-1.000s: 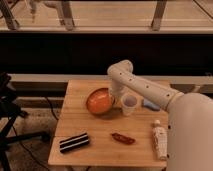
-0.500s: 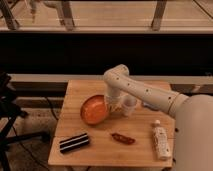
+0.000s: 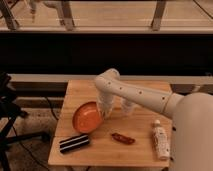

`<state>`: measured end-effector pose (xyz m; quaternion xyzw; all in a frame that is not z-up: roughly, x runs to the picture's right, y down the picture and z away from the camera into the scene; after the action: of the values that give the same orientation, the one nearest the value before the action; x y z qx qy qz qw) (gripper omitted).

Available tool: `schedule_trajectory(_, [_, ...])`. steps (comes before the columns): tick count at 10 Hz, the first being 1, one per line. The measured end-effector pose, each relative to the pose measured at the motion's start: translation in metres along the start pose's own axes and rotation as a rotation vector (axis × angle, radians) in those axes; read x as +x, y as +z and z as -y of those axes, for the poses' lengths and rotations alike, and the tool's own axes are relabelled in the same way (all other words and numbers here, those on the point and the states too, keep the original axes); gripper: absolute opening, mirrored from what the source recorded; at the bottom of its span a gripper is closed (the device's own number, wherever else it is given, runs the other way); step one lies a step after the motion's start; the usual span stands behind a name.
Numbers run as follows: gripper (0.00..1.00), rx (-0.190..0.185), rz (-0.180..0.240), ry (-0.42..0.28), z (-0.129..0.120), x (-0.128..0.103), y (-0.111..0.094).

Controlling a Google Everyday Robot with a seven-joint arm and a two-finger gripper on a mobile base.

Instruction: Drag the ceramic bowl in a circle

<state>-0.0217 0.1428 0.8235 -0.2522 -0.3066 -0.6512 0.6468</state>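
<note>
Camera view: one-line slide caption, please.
Claw at the rim of the ceramic bowl on the wooden table.

the ceramic bowl [image 3: 86, 118] sits on the bench [image 3: 147, 91], on its left half. the gripper [image 3: 104, 111] is at the bowl's right rim, and the arm [image 3: 137, 95] reaches in from the bowl's right. a cup [image 3: 129, 108] stands right of the bowl, just past the gripper and partly behind the arm. a flat packet [image 3: 74, 143] lies just in front of the bowl, slightly left. a small long item [image 3: 123, 138] lies in front of the bowl to the right. a bottle [image 3: 160, 140] lies on its side well to the bowl's right and in front.
</note>
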Motion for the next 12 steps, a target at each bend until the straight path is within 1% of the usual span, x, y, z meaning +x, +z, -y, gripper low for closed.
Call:
schedule_trajectory(1, [0.02, -0.002, 0.006, -0.042, 0.018, 0.008, 0.007])
schedule_trajectory(3, [0.02, -0.001, 0.016, -0.104, 0.039, 0.019, 0.016])
schedule_trajectory(4, [0.02, 0.001, 0.021, -0.148, 0.055, 0.027, 0.02])
schedule_trajectory(5, [0.02, 0.009, 0.023, -0.17, 0.066, 0.033, 0.022])
schedule_trajectory(6, [0.02, 0.016, 0.017, -0.172, 0.068, 0.043, 0.021])
schedule_trajectory(7, [0.02, 0.023, 0.011, -0.165, 0.068, 0.053, 0.021])
schedule_trajectory(9, [0.02, 0.045, -0.009, -0.123, 0.069, 0.085, 0.019])
schedule_trajectory(10, [0.02, 0.06, -0.016, -0.098, 0.067, 0.096, 0.017])
schedule_trajectory(11, [0.02, 0.077, -0.028, -0.051, 0.057, 0.112, 0.014])
schedule_trajectory(12, [0.02, 0.081, -0.033, -0.026, 0.053, 0.118, 0.014])
